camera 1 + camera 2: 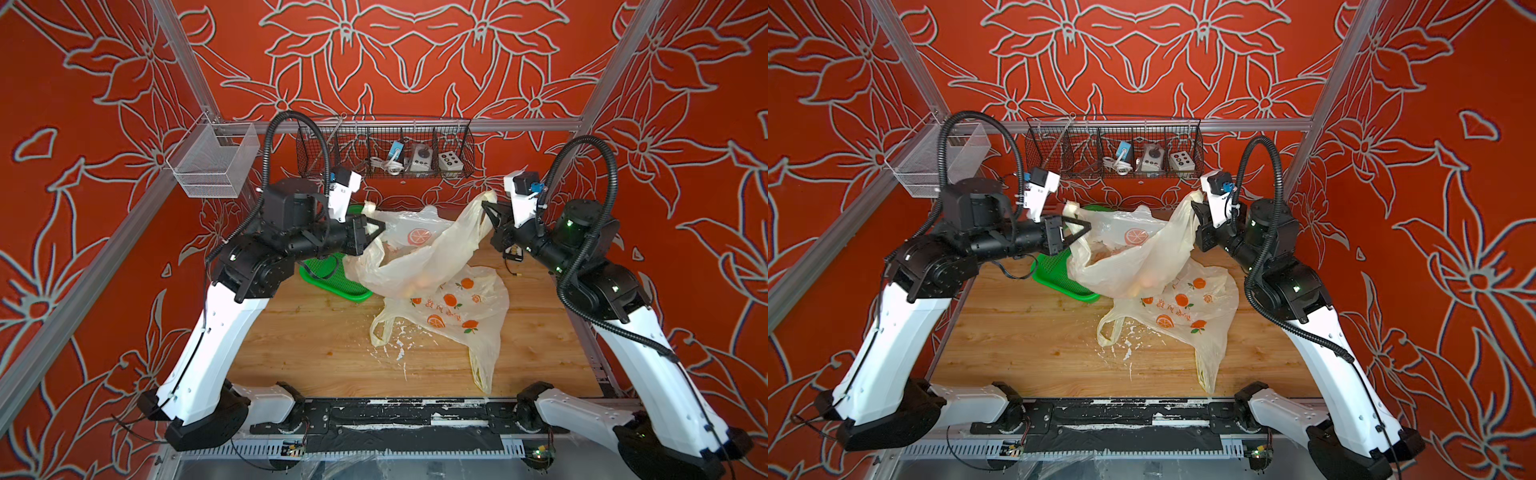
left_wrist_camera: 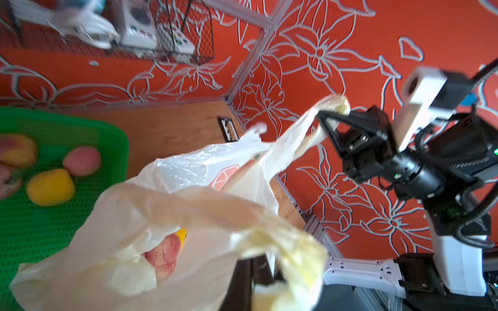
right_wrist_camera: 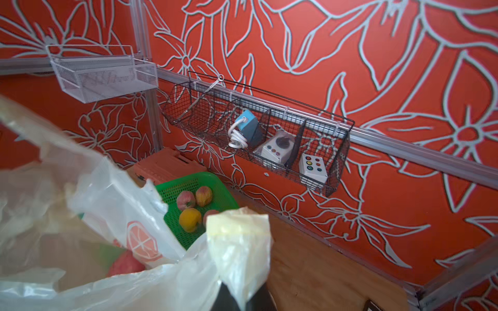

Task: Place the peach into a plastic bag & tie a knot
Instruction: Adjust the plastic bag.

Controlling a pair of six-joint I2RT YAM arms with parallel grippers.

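Tying is the step in hand, then? Where is the peach (image 2: pixel 163 255)? (Ana)

Inside the plastic bag (image 1: pixel 419 257), low in its belly, showing pink through the film. Filling looks done to me, so yes, the knot. (Ben)

And the grippers? (Ana)

The left gripper (image 1: pixel 380 227) has its fingers pressed together on 1 handle (image 1: pixel 369 206). The right gripper (image 1: pixel 487 206) pinches the other handle (image 2: pixel 334 103). The bag is stretched between them over the wooden table (image 1: pixel 316 345). No knot shows yet. (Ben)

Next move? (Ana)

I judge the 2 handles must cross and 1 must pass under the other. That calls for a regrip without letting the mouth sag. Another printed bag (image 1: pixel 457 316) lies right beneath, and the green tray (image 1: pixel 328 284) of spare peaches (image 3: pixel 186 200) sits just beside, so slack film could snag. (Ben)
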